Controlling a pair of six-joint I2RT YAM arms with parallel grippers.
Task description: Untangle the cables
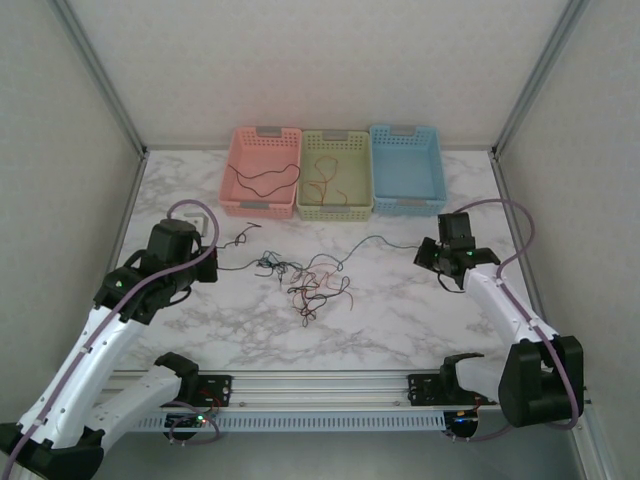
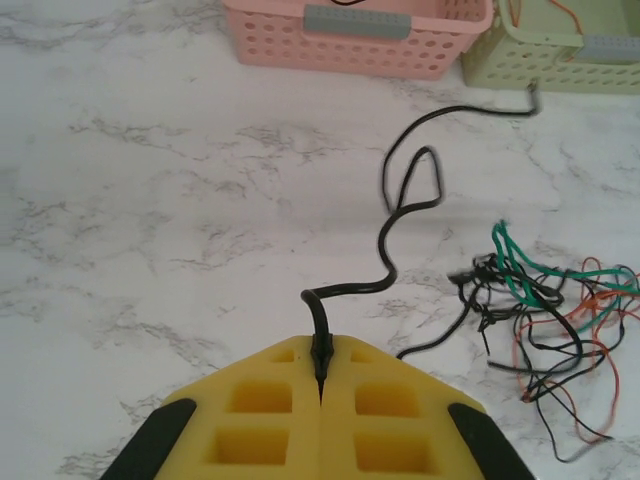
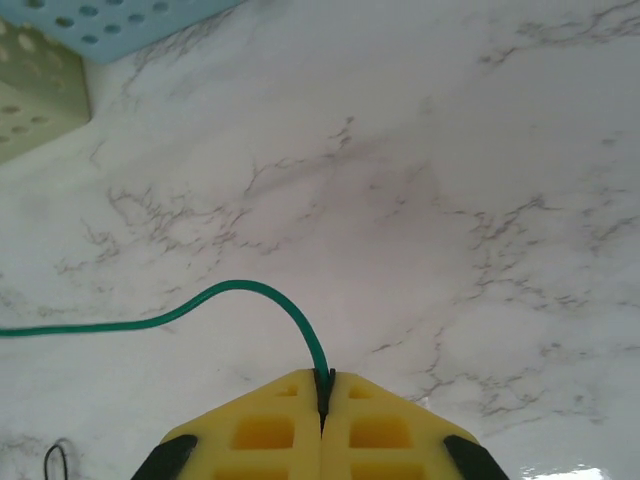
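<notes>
Marble-print tabletop (image 1: 400, 320) carries the cables (image 1: 312, 280): thin, curly wires in black, red/orange and green. They lie knotted in a loose tangle at the middle of the top view, with strands looping over one another.

At 9 o'clock of the tangle, the left tool (image 2: 322, 368) has its yellow pads (image 2: 260, 400) pressed together, pinching a black cable (image 2: 395, 215) partway along. This cable leaves the pads, kinks through an S-bend and a loop, and its far end lies near the baskets.

At 3 o'clock of the tangle, the right tool (image 3: 322, 388) is clamped on the end of a green cable (image 3: 240, 290), which arcs over and runs off toward 9 o'clock.

At 12 o'clock, the pink basket (image 1: 232, 170), green basket (image 1: 336, 134) and blue basket (image 1: 438, 160) stand side by side. Pink holds a black wire (image 1: 262, 180); green holds an orange wire (image 1: 322, 175).
</notes>
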